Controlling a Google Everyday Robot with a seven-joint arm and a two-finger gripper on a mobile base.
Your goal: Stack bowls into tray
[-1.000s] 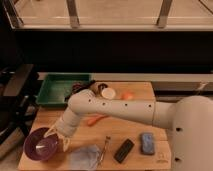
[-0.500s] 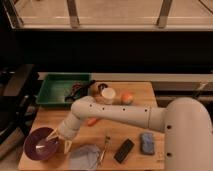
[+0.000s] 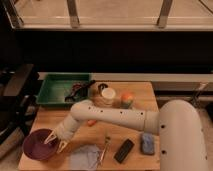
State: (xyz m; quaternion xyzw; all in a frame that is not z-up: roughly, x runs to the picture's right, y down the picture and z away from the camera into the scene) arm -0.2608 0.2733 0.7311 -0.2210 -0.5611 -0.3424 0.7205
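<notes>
The dark purple bowl (image 3: 36, 145) sits at the table's front left corner. My gripper (image 3: 55, 142) is down at the bowl's right rim, at the end of the pale arm that reaches in from the right. A second round bowl with a pale inside (image 3: 106, 96) stands at the back of the table, just right of the tray. The green tray (image 3: 56, 85) lies at the back left, with a dark object (image 3: 77, 91) at its right end.
An orange item (image 3: 127, 98) stands beside the pale-bottomed bowl. Along the front edge lie a grey-blue cloth (image 3: 84, 156), a thin utensil (image 3: 105, 149), a black bar-shaped object (image 3: 124, 150) and a blue sponge (image 3: 147, 143). A dark chair (image 3: 15, 95) stands to the left.
The arm has stretched further left and lower, bringing the gripper from above the purple bowl's right side down onto its rim. The bowl has moved slightly left.
</notes>
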